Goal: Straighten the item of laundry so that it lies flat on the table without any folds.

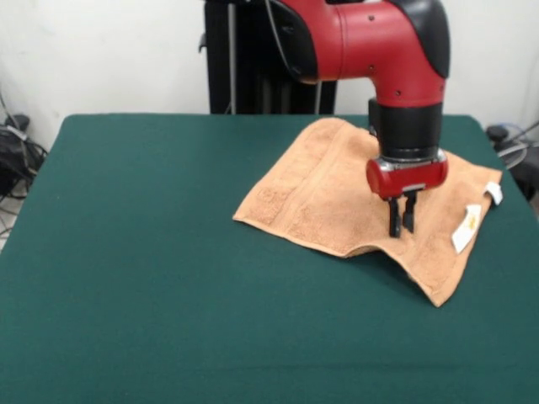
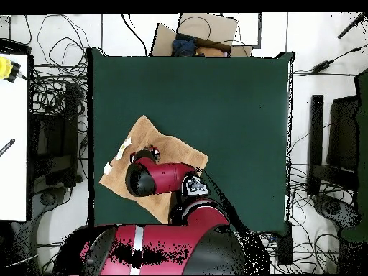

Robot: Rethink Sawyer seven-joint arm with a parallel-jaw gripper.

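Observation:
The orange-tan towel (image 1: 324, 189) lies on the right part of the dark green table (image 1: 152, 269). It is mostly spread, with a raised fold along its near edge and two white tags (image 1: 466, 227) on its right edge. My gripper (image 1: 401, 227) points down at a slight tilt, its fingers close together and their tips pinching the towel near the fold. In the overhead view the towel (image 2: 162, 140) lies at the table's (image 2: 237, 108) lower left, and my arm (image 2: 162, 178) covers its middle, with the gripper in view.
The towel's right corner lies close to the table's right edge in the front view. Cables and equipment (image 2: 50, 144) stand off the table on both sides. A cardboard box (image 2: 198, 36) sits beyond the far edge.

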